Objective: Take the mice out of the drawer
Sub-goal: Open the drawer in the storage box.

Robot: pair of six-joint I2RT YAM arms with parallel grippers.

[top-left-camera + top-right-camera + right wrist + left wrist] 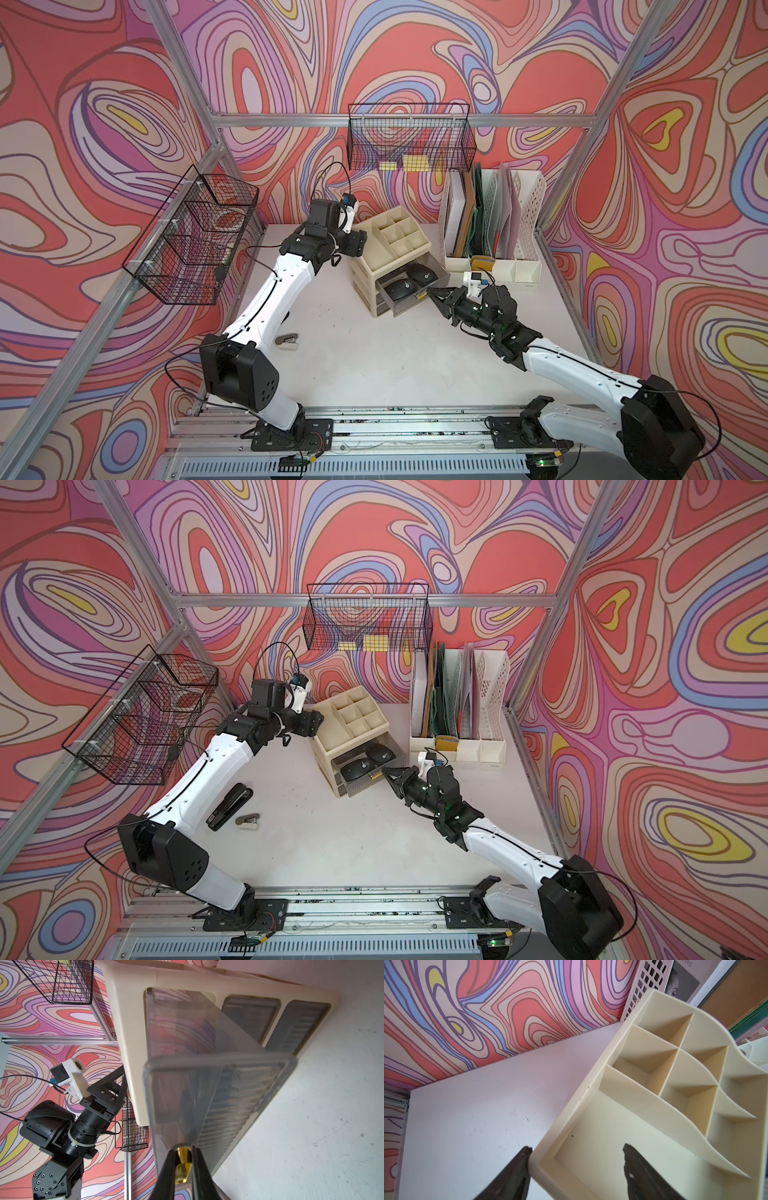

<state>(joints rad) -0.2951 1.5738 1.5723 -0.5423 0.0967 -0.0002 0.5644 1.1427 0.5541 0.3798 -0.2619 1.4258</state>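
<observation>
A cream desk organizer (390,232) (353,717) stands mid-table with its smoky clear top drawer (409,305) (207,1084) pulled out. Two black mice (400,287) (423,274) lie side by side in it, seen in both top views (356,769) (381,753). My right gripper (432,293) (182,1148) is shut on the drawer's gold handle (182,1159). My left gripper (577,1147) (356,243) is open astride the back corner of the organizer's compartment tray (654,1105), with one finger outside the rim and one over the tray.
A black stapler (230,806) and a small staple remover (248,820) lie by the left arm. A white file holder (494,220) stands right of the organizer. Wire baskets hang on the left (195,237) and back (409,141) frames. Two lower drawers (251,1016) are shut.
</observation>
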